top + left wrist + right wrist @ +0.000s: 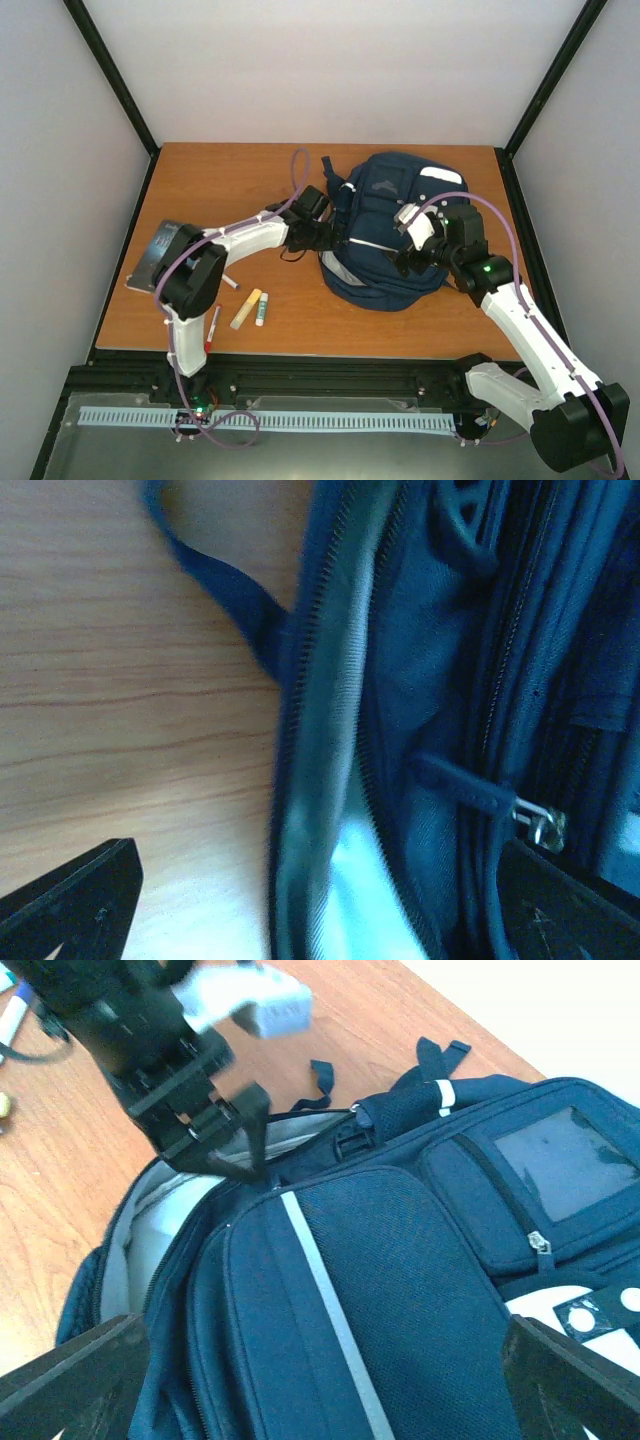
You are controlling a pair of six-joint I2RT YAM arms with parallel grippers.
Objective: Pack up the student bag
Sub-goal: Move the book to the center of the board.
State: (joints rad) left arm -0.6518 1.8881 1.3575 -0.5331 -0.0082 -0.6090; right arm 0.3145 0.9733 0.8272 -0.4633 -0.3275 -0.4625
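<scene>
The student bag (385, 225), a navy backpack with white stripes, lies on the wooden table right of centre, its main zipper open and pale grey lining (150, 1215) showing. My left gripper (325, 237) is open at the bag's left edge. In the left wrist view the left gripper (320, 925) straddles the unzipped rim (315, 730), with a metal zipper pull (540, 827) near the right finger. My right gripper (410, 258) is open over the bag's front, its fingers (70, 1380) spread either side of the striped front pocket (340, 1300). The left gripper (235, 1145) also shows in the right wrist view, with nothing held.
Left of the bag lie a yellow highlighter (245, 308), a white marker (261, 308) and a red pen (213, 328). A dark flat tablet or book (152, 258) sits at the table's left edge, partly under the left arm. Loose straps (330, 170) trail behind the bag.
</scene>
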